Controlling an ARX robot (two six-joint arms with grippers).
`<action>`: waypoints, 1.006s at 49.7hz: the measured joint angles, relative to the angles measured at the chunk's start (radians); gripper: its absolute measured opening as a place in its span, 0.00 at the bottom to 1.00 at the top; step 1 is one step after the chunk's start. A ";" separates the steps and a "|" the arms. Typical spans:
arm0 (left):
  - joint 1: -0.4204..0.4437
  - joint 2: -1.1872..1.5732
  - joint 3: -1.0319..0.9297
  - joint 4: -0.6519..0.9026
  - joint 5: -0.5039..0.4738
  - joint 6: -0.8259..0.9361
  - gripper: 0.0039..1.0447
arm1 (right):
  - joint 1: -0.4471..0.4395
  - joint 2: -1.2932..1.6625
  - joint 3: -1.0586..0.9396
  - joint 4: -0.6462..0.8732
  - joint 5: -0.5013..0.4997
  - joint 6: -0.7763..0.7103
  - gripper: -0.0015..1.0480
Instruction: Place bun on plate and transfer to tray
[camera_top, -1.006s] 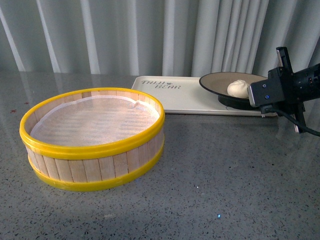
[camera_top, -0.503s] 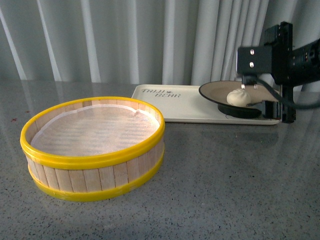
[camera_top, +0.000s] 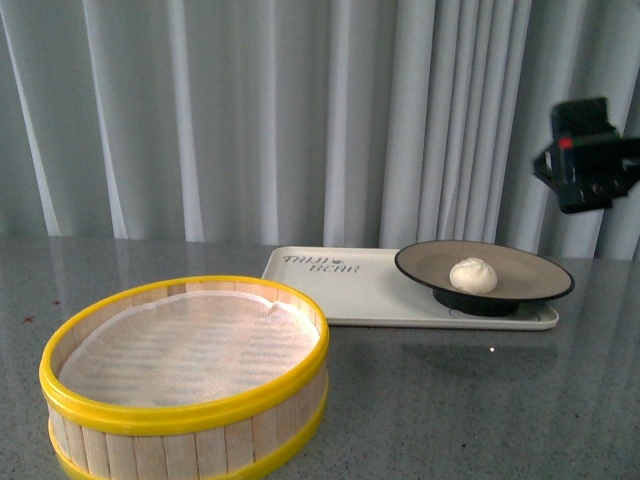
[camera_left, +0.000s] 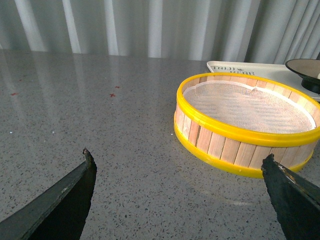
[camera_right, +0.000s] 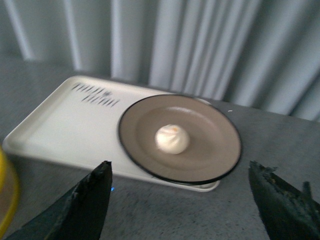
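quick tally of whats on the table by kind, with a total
bun: 1
plate: 1
tray: 1
steamer basket: 1
total: 4

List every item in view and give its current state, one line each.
Bun: on the plate, ungripped.
Plate: on the tray's right end, upright.
Tray: flat on the table, lettering at its left end.
Steamer basket: open, empty apart from its liner.
Left gripper: open, empty.
Right gripper: open, empty, above the table.
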 joint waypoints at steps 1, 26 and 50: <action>0.000 0.000 0.000 0.000 0.000 0.000 0.94 | -0.002 -0.012 -0.060 0.092 0.047 0.024 0.72; 0.000 0.000 0.000 0.000 0.000 0.000 0.94 | -0.103 -0.348 -0.602 0.374 -0.004 0.093 0.02; 0.000 0.000 0.000 0.000 0.000 0.000 0.94 | -0.177 -0.599 -0.774 0.295 -0.080 0.093 0.02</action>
